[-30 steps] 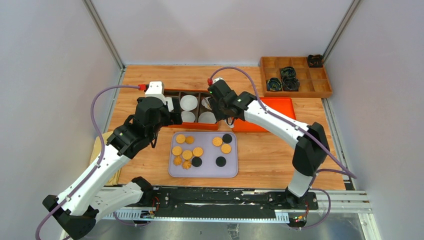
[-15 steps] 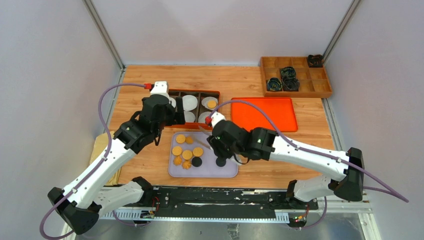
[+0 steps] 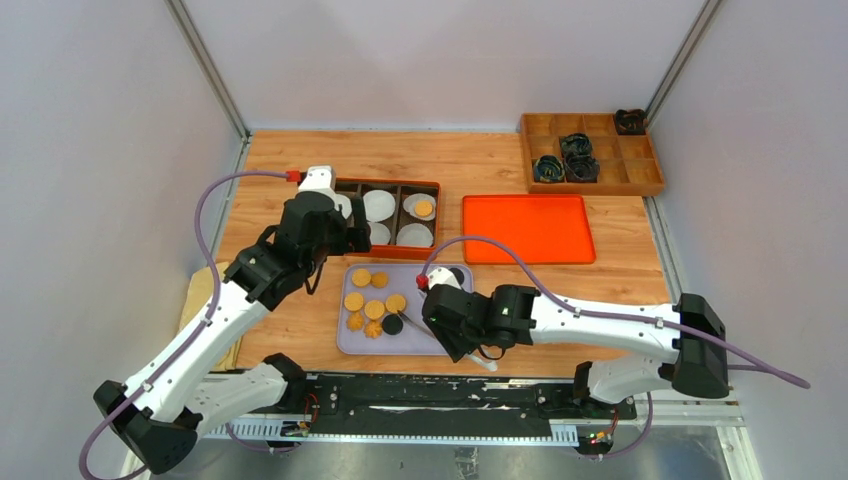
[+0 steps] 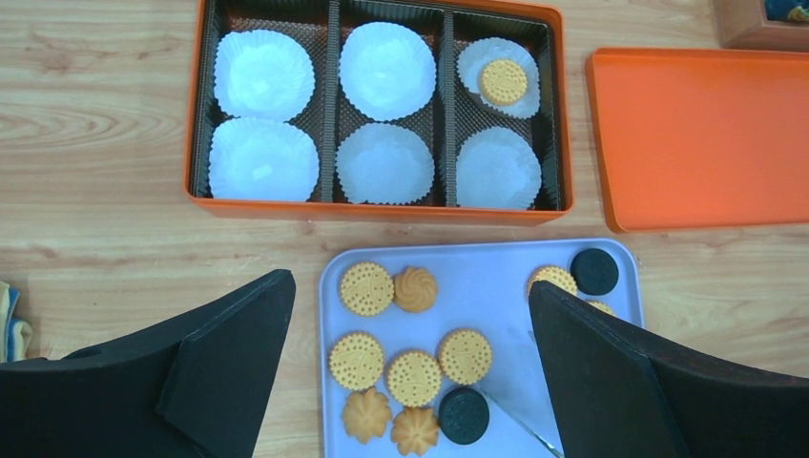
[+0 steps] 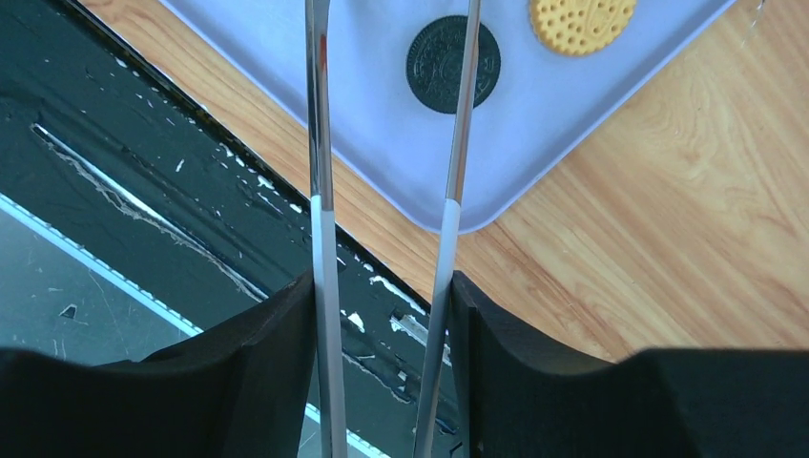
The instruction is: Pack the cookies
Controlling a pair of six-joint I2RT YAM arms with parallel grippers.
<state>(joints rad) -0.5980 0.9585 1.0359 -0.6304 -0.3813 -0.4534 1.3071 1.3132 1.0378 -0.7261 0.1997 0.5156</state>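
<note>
Two thin metal prongs of the tweezers [image 5: 320,191] run out from the right claw [image 5: 382,305], which is part open. The prongs stand apart over the lilac tray [image 5: 382,134], one of them crossing a black cookie [image 5: 439,62]. The left claw [image 4: 410,286] hangs spread wide, holding nothing, over the left end of the orange box [image 4: 377,212]. Most cookies [image 4: 413,377] lie on the tray. One golden cookie [image 4: 503,81] sits in a paper cup [image 4: 472,59] in the box, just beyond the tray.
</note>
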